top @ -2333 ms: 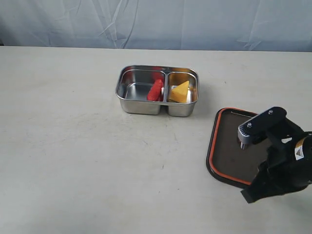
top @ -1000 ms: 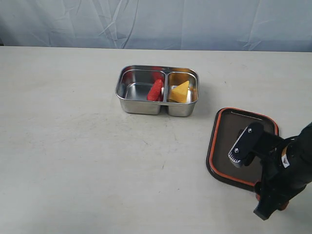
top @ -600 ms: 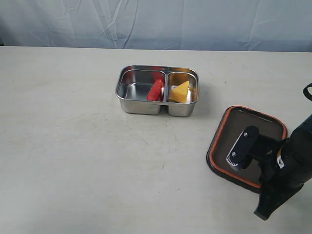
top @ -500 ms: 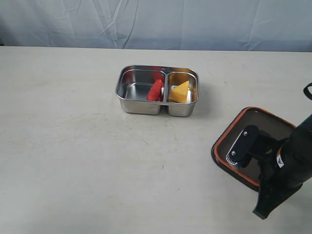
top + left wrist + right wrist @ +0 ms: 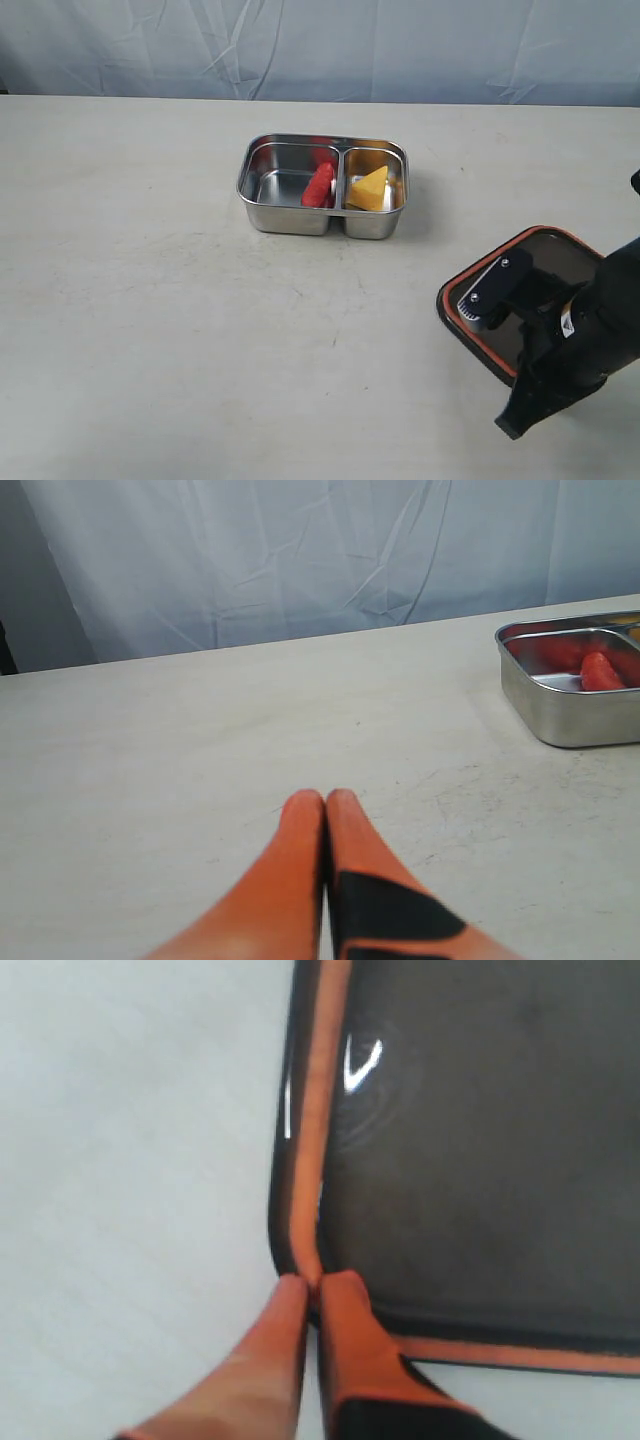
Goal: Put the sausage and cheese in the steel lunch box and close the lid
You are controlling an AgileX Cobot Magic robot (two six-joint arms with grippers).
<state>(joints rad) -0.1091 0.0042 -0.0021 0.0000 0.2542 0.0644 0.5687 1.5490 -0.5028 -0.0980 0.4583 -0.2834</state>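
right gripper (image 5: 312, 1282) clenched on one corner rim of the lid (image 5: 480, 1160), which sits tilted and apart from the steel lunch box (image 5: 290, 218), off its cheese end. left gripper (image 5: 325, 800) clamped, empty. risk: the thin corner pinch may let the lid swing or slip. count: one sausage (image 5: 319, 186), one cheese (image 5: 368, 189), each in its own compartment of the box; one lid.

lid (image 5: 558, 252) partly behind right arm (image 5: 592, 340), steel lunch box (image 5: 572, 722) in full view
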